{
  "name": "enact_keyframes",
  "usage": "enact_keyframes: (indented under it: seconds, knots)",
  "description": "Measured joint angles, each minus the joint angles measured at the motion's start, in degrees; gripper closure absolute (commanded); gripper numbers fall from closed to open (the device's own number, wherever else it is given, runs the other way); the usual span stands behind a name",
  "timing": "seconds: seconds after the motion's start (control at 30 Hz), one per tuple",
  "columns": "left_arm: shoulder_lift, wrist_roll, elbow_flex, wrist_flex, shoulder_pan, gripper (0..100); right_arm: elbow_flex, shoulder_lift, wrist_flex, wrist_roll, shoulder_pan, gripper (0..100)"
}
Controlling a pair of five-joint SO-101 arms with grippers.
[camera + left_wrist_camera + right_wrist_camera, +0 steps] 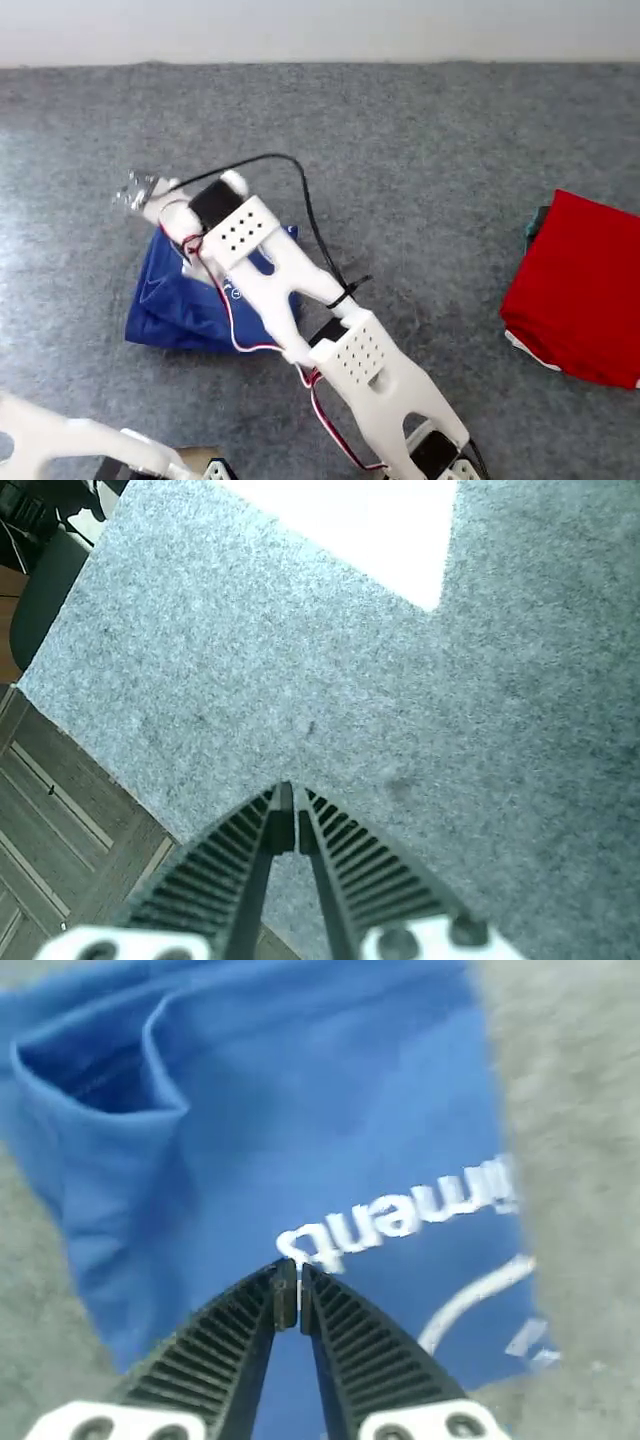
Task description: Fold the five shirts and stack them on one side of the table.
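Shirts lay in two places on the grey felt worktop [430, 150] in the high view. The blue shirt [170, 305] sat loosely bunched at about eight o'clock from the centre. The red shirt [585, 290] lay folded at the three o'clock edge, well apart from it. A sliver of teal cloth [535, 228] showed at the red shirt's eleven o'clock corner and a white edge [527, 348] at its seven o'clock corner. The right arm [370, 365] ran from the six o'clock edge toward ten o'clock, crossing over the blue shirt. The right tool [140, 190] was at that shirt's eleven o'clock corner, too blurred there to show how its jaws stood. A black cable [300, 180] looped along the arm. Part of the left arm [60, 435] showed at the seven o'clock corner.

In the left wrist view the left tool [290, 815] had its ribbed jaws pressed together with nothing between them. It hung over bare felt near the worktop's edge, with wooden floor [50, 810] beyond.

In the right wrist view the right tool [293, 1295] was likewise closed tip to tip and empty. It was poised over the blue shirt [330, 1090], whose white print lay just past the tips. One fold of the shirt stood open like a pocket, and grey felt flanked the cloth.
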Motion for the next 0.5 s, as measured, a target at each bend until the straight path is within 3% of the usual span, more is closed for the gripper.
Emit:
enact_keyframes:
  seconds: [0.27, 0.5]
  knots:
    - [0.0, 0.0, 0.0, 4.0, 0.0, 98, -2.4, 2.9, -2.4, 0.1, -12.7, 98.9]
    - [0.0, 0.0, -1.6, 6.6, 0.0, 98, -13.8, 2.3, 0.4, -1.2, -10.1, 98.7]
